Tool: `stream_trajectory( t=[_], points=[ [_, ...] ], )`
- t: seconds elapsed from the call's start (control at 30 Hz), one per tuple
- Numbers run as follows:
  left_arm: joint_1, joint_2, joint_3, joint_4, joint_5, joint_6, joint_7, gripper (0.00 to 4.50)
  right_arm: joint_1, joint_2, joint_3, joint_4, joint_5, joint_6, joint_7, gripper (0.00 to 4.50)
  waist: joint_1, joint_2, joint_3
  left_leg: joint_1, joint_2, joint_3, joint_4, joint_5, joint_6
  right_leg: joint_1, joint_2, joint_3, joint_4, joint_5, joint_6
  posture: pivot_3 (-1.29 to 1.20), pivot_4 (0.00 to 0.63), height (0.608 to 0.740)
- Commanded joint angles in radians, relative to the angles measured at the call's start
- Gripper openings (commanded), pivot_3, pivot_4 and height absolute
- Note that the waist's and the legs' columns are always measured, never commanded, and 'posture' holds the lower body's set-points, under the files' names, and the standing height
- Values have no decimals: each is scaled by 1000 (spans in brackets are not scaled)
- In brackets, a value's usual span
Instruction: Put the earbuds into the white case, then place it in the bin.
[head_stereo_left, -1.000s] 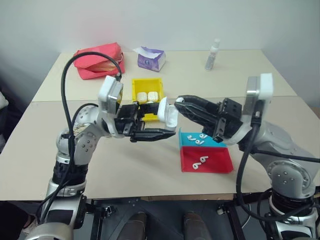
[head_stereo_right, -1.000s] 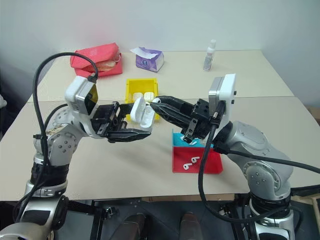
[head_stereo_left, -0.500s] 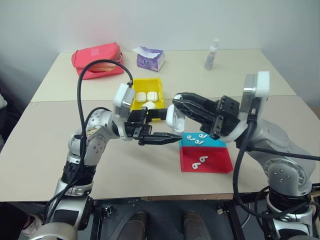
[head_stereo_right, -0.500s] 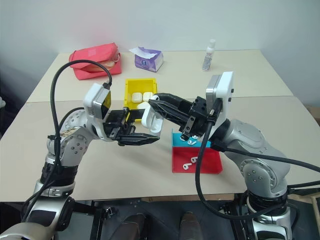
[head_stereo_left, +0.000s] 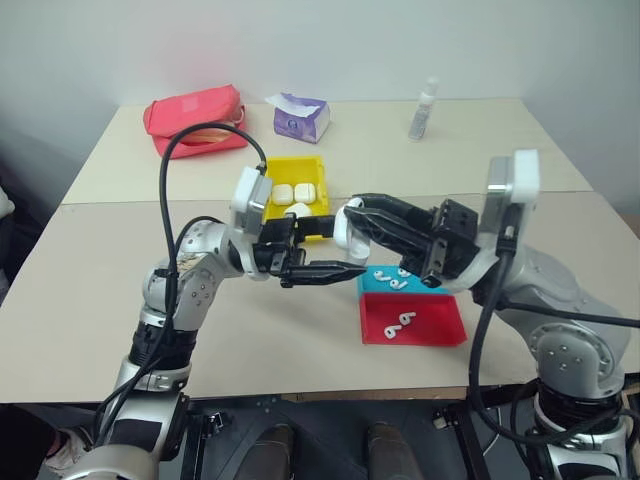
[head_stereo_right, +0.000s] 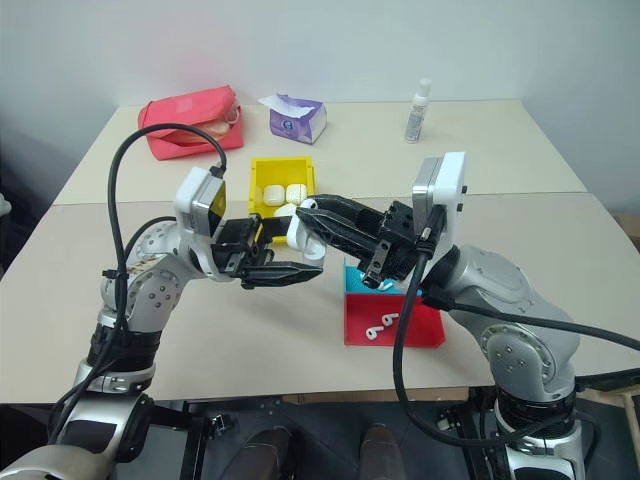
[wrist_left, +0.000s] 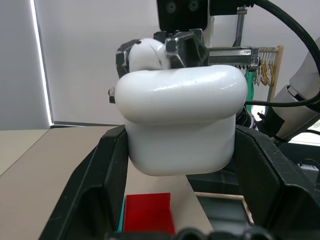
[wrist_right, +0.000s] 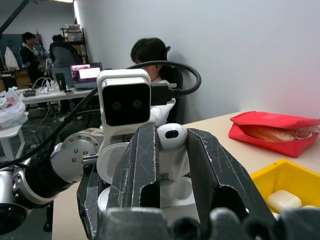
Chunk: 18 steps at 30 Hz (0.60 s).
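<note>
The white case (wrist_left: 180, 125) hangs above the table between the arms, with my left gripper (wrist_left: 181, 137) shut on its two sides. Its lid is open, and the open case (wrist_right: 175, 192) lies right under my right gripper (head_stereo_left: 354, 212). That gripper is shut on one earbud (wrist_right: 171, 136), stem down, just above the case's opening. More earbuds (head_stereo_left: 398, 280) lie in the blue tray and others (head_stereo_left: 399, 322) in the red tray. The yellow bin (head_stereo_left: 295, 160) stands behind the grippers and holds three white cases (head_stereo_left: 294, 192).
The blue tray (head_stereo_left: 372, 287) and red tray (head_stereo_left: 440, 330) sit below my right arm. At the back of the table are a red pouch (head_stereo_left: 195, 118), a purple tissue pack (head_stereo_left: 302, 117) and a small bottle (head_stereo_left: 424, 108). Several people (wrist_right: 150, 52) sit beyond the table.
My left gripper has sunk a little with the case and edged towards the right gripper. The right gripper and its earbud have kept still. The head view itself has not shifted.
</note>
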Motion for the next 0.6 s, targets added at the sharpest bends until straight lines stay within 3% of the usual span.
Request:
stream_trajectory(
  t=[0.03, 0.6],
  points=[
    [-13, -4, 20, -22, -17, -19, 2, 2809, -1, -4, -18, -24, -2, -32, 0, 634, 0, 0, 0, 0, 0, 0, 0, 0, 0, 0, 0, 0, 0, 0, 0, 0, 150, 740],
    [-7, -13, 25, -19, -6, -26, 12, 2809, 10, -24, -12, 19, -56, -42, 29, 634, 0, 0, 0, 0, 0, 0, 0, 0, 0, 0, 0, 0, 0, 0, 0, 0, 150, 740]
  ],
)
